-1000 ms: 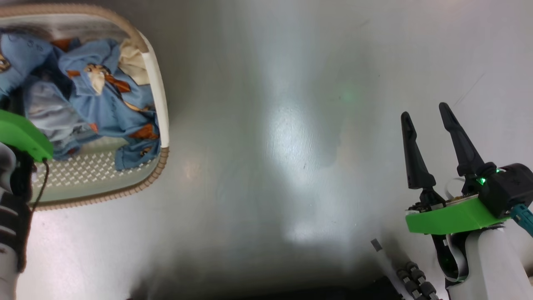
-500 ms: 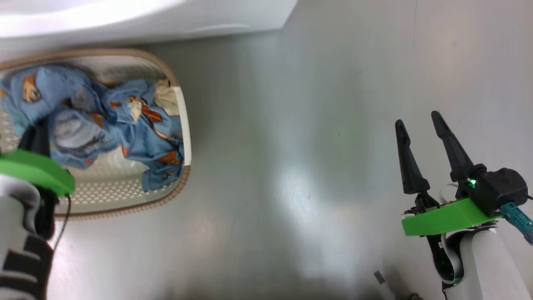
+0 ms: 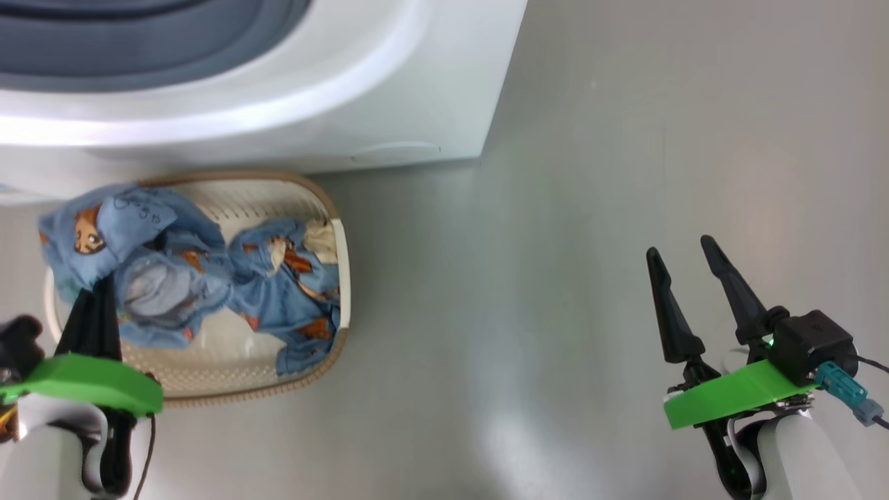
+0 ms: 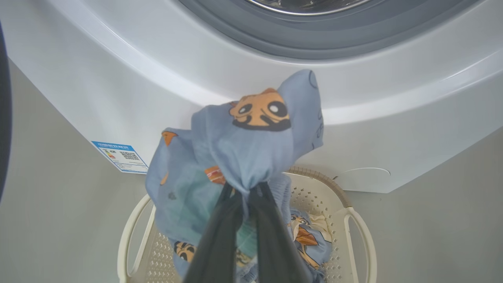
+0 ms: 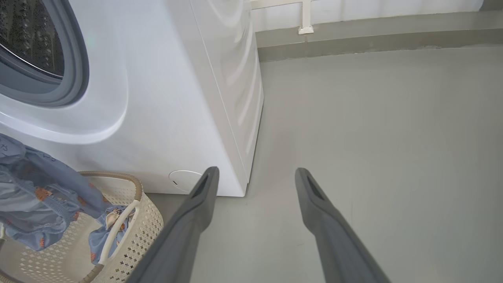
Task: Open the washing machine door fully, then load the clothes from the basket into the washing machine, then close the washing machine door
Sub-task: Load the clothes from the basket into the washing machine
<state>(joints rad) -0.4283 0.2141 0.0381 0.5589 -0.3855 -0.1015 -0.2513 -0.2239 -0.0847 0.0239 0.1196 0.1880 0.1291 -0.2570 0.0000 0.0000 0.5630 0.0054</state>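
Of the clothes [image 4: 243, 153], one light-blue piece printed with orange-brown cartoon faces hangs bunched over the left part of the basket [image 4: 355, 224]. Another blue piece with some cream lining lies in the basket's right part. The left gripper [image 4: 243, 192] has its jaws clamped together on a gather of the hanging fabric, which spills up and around its fingers.

The cream basket, with perforated sides and a brown rim, stands on the grey floor [image 3: 528, 312] just in front of the washing machine [image 3: 312, 104]. On the machine's white front, the grey-blue gasket [image 4: 314, 43] rings an uncovered mouth with the steel drum [image 5: 31, 39] behind it. A blue sticker [image 4: 120, 156] sits low on the left and a round filter cap [image 5: 182, 181] low on the right.

Well to the right, the right gripper [image 3: 680, 246] hangs over bare floor, jaws wide apart and holding nothing.
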